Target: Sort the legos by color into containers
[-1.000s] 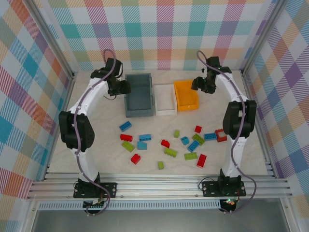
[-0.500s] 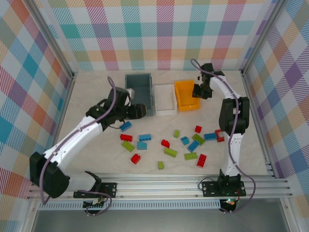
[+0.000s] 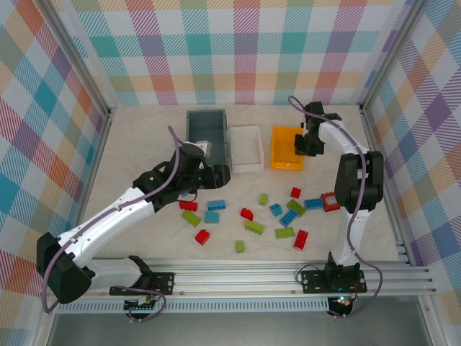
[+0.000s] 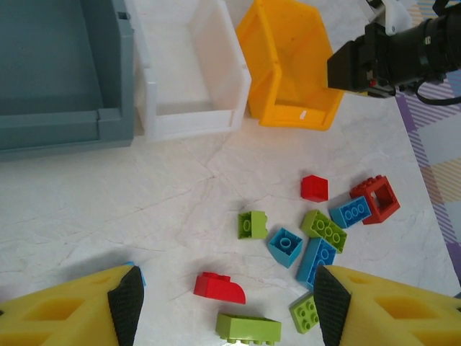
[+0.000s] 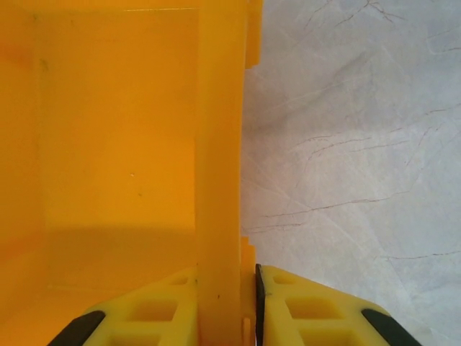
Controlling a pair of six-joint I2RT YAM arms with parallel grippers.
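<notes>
The right tool point(image 3: 303, 146) is clamped on the right-hand wall of the orange-yellow bin point(image 3: 284, 148), one finger inside and one outside. The left tool point(image 4: 223, 306) hangs wide open and holds nothing. It is above the legos point(image 4: 322, 232) scattered on the worktop point(image 4: 144, 209), near the white bin point(image 4: 189, 119) and the grey-blue bin point(image 4: 50, 130).

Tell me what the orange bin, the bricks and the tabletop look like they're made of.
The orange bin looks like moulded plastic, smooth and slightly glossy, with uniform colour and a thin straight wall. The bricks seem to be hard glossy plastic, judging by their crisp studs and saturated colours. The tabletop is a pale marble-look surface with fine grey veins; I cannot tell whether it is real stone or printed laminate.
</notes>
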